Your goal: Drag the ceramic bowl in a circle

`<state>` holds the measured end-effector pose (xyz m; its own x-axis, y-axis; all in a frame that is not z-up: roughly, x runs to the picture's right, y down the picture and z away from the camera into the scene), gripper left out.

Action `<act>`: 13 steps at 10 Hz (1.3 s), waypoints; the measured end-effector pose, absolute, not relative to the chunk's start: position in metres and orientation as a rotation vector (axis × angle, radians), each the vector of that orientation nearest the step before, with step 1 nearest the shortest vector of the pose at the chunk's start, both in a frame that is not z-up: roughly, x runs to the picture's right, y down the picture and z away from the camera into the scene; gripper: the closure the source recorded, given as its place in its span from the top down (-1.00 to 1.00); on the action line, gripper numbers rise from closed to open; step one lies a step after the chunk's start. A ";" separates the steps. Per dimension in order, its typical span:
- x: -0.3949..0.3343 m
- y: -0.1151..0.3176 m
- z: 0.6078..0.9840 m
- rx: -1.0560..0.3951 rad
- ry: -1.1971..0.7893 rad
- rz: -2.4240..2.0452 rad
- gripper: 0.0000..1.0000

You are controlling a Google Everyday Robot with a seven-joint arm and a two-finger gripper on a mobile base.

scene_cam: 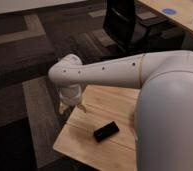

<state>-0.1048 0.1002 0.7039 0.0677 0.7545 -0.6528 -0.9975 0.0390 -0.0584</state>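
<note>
The ceramic bowl is out of view; nothing dark blue and round shows on the wooden table (90,145). My white arm (115,70) reaches from the right across the table to its far left corner. The gripper (72,106) hangs below the wrist there, just above the tabletop, partly hidden by the arm. A black slab (106,131) lies flat on the table, to the right of the gripper and nearer the front, apart from it. The arm's bulky shoulder covers the right side of the table.
The table's left and front edges drop to patterned dark carpet (25,75). A black office chair (122,22) stands behind the table. A long wooden desk (185,22) with a blue disc (169,10) runs along the upper right.
</note>
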 end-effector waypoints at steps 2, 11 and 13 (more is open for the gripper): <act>-0.105 0.100 0.704 -0.586 0.521 1.440 0.30; -0.039 0.076 0.703 -0.458 0.504 1.567 0.30; -0.011 0.081 0.705 -0.477 0.472 1.606 0.30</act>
<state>-0.0107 0.0812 0.7051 -0.0815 0.8225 -0.5629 -0.9963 -0.0831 0.0227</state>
